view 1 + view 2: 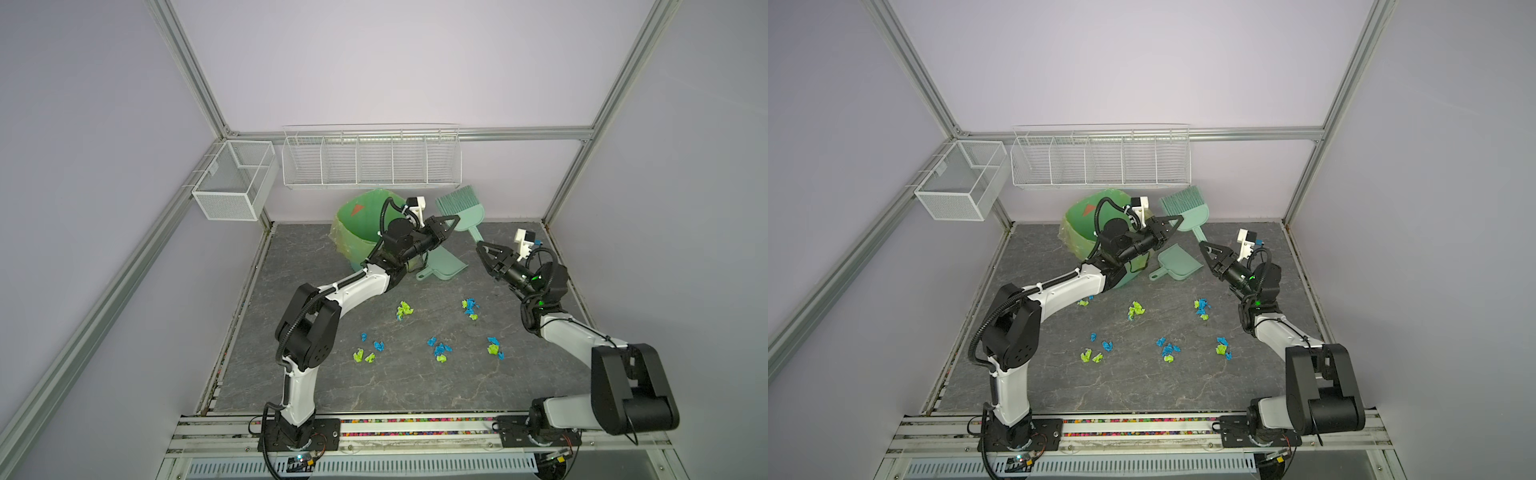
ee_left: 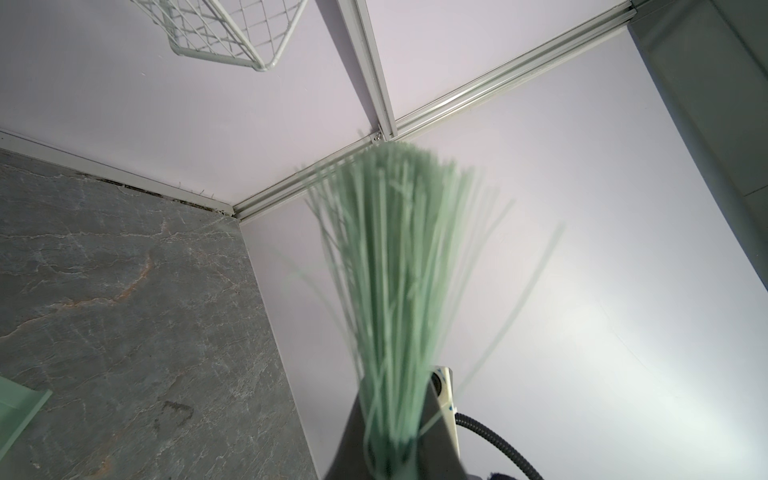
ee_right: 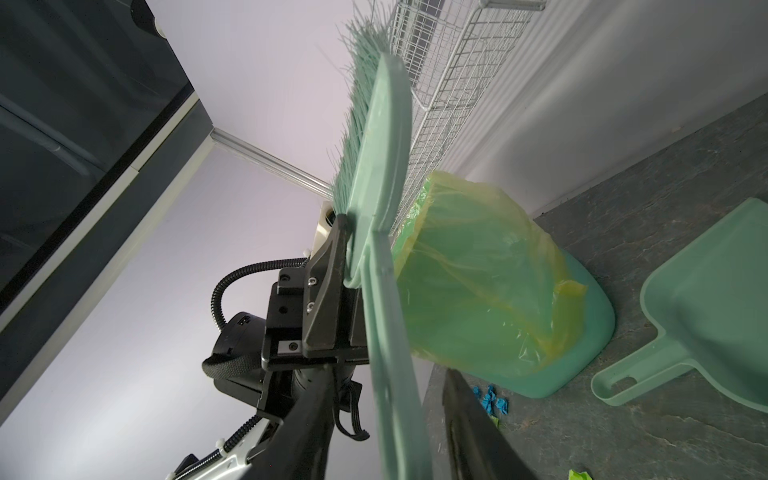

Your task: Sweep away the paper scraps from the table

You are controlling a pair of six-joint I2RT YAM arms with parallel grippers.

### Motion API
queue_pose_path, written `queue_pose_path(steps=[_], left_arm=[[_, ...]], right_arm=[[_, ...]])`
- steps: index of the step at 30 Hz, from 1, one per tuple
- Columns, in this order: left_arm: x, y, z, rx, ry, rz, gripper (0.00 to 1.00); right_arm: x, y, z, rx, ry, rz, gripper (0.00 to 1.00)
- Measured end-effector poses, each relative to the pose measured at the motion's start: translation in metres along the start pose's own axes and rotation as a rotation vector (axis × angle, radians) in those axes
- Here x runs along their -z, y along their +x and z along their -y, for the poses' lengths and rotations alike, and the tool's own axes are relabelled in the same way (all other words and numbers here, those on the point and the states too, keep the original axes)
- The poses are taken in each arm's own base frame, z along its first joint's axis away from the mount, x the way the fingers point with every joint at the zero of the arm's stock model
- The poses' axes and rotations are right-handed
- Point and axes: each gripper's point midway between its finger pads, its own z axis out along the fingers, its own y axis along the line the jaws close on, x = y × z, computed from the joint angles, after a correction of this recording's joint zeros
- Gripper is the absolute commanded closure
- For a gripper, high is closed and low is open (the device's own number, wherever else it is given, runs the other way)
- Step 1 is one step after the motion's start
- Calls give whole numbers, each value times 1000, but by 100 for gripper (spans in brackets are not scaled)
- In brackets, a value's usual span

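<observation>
Paper scraps [image 1: 440,351] unswept; brush [image 1: 463,203] looks mid hand-over.
Scraps sit in loose clusters mid bench [image 1: 332,386], with dustpan [image 1: 444,266] and bin [image 1: 357,224] at the far side. Left hand [image 1: 454,219] clamps the brush at its head, bristles up. Right hand [image 1: 482,249] straddles the handle end, jaws partly apart; can't tell if it grips. Likely regrasping for a sweeping hold.
</observation>
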Motion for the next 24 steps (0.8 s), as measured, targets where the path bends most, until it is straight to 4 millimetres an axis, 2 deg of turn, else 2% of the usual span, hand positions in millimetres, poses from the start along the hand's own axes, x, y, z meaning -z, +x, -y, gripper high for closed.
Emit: queue_pose_path(steps=[2, 4, 7, 14, 24], left_arm=[[0, 0, 1, -2, 6, -3, 100], [0, 1, 2, -3, 7, -6, 100], [0, 0, -1, -2, 2, -4, 100], [0, 1, 1, -3, 8, -10, 100], [1, 1, 1, -7, 18, -2, 100]], right_arm=[[-3, -2, 2, -14, -22, 5, 66], [-5, -4, 5, -28, -45, 12, 69], [-8, -5, 5, -32, -69, 16, 69], [-6, -9, -9, -1, -107, 34, 71], [-6, -10, -10, -7, -110, 39, 75]])
